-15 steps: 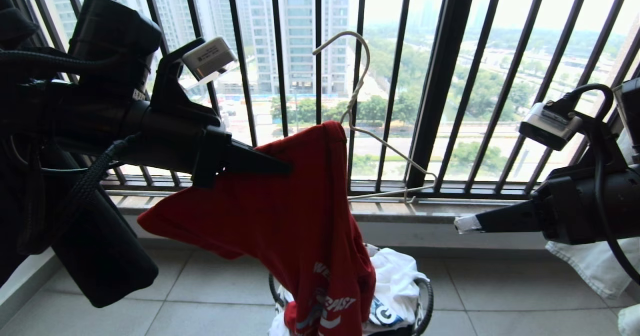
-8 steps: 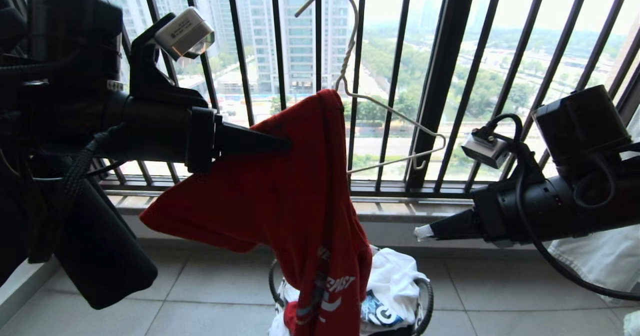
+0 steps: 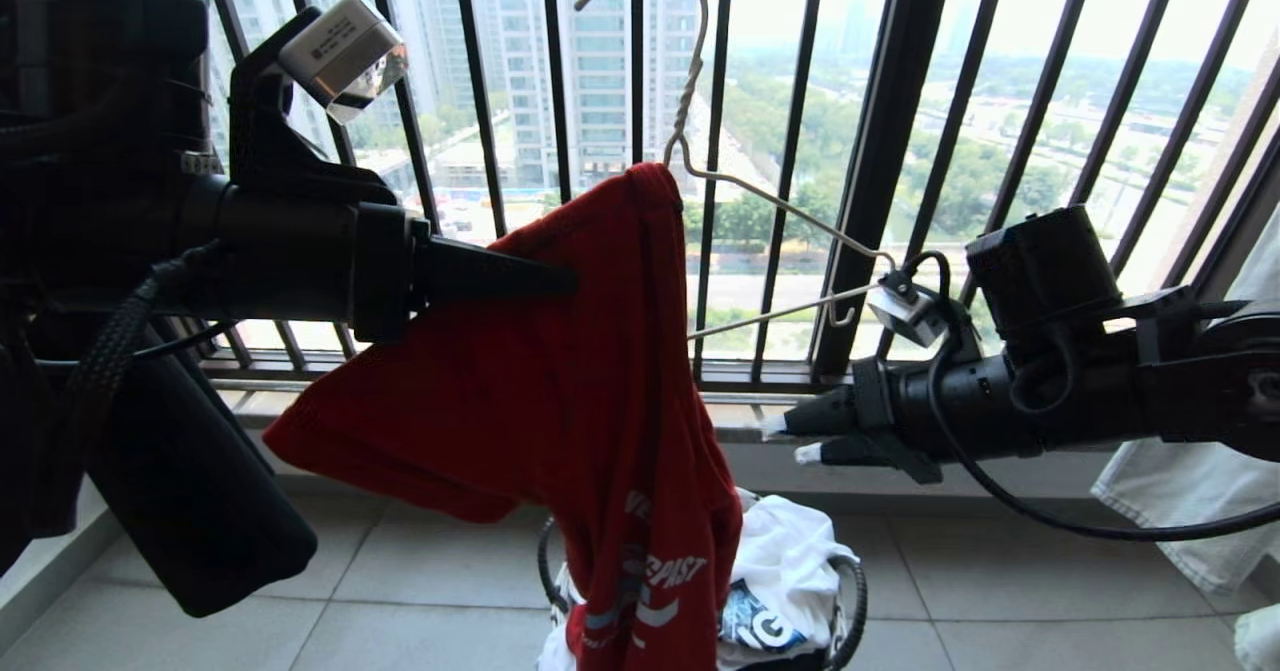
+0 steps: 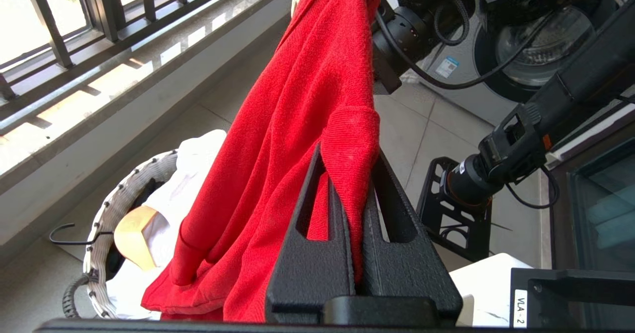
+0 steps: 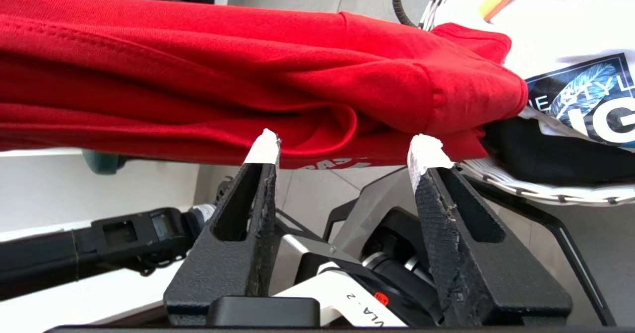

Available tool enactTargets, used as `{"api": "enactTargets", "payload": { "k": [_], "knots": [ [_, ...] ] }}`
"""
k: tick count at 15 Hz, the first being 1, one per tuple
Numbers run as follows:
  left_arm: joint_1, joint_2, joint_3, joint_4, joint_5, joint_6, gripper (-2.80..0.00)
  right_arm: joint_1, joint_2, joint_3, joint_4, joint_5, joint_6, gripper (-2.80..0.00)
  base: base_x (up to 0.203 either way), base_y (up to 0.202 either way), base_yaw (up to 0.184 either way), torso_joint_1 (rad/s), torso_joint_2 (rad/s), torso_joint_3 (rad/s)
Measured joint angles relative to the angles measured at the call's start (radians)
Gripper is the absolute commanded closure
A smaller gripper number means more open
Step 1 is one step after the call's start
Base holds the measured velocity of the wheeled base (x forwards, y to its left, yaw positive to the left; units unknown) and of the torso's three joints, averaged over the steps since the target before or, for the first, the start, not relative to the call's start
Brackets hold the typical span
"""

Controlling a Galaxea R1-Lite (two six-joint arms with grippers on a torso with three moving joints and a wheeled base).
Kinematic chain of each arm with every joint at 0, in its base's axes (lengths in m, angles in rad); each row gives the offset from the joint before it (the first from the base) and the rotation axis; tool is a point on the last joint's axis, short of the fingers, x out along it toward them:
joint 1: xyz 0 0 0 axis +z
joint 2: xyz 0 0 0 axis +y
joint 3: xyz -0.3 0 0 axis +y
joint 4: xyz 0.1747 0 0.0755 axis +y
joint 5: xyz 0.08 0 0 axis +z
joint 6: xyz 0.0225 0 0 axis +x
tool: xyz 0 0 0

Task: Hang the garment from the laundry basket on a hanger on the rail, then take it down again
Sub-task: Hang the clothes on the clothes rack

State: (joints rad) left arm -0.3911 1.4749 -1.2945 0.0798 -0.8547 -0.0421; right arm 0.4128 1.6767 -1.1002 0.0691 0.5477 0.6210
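1. Red "WEST COAST" T-shirt [image 3: 560, 391] hangs mid-air in front of the black window railing [image 3: 880, 151], its lower end trailing into the laundry basket [image 3: 850, 591] on the tiled floor.
2. On the left, the left pincer [image 3: 565, 279] is clamped together on a fold of the red fabric, holding one side of the shirt up and out; the left wrist view shows cloth pinched between its black fingers [image 4: 317, 214].
3. In the middle, the cream wire hanger [image 3: 780, 216] has one shoulder tucked inside the shirt, while its other shoulder juts out bare toward the right. Shirt and hanger sit higher against the railing than a second ago, the hook now reaching the top of the head view.
4. On the right, the right pincer [image 3: 785, 439] has swung in from the edge to just beside the shirt, and its white-tipped fingers [image 5: 265, 147], shut a moment ago, now stand apart and empty.
5. My reading: it is lining up to catch the loose cloth and draw it over the bare hanger shoulder. The rail is out of view, so hanging is not yet done.
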Motion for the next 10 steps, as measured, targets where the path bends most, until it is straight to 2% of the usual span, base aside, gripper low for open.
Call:
{"api": "enactTargets", "payload": {
  "k": [3,10],
  "knots": [
    [0.000,-0.006,-0.001,0.000,0.000,0.000,0.00,0.046,0.064,-0.010,-0.020,-0.103,0.025,-2.80,0.000,0.000,0.000,0.000,0.00,0.000],
    [0.001,-0.010,0.000,-0.001,0.002,0.000,0.00,0.090,0.131,-0.028,-0.009,-0.196,0.029,-2.80,0.000,0.000,0.000,0.000,0.00,0.000]
  ]
}}
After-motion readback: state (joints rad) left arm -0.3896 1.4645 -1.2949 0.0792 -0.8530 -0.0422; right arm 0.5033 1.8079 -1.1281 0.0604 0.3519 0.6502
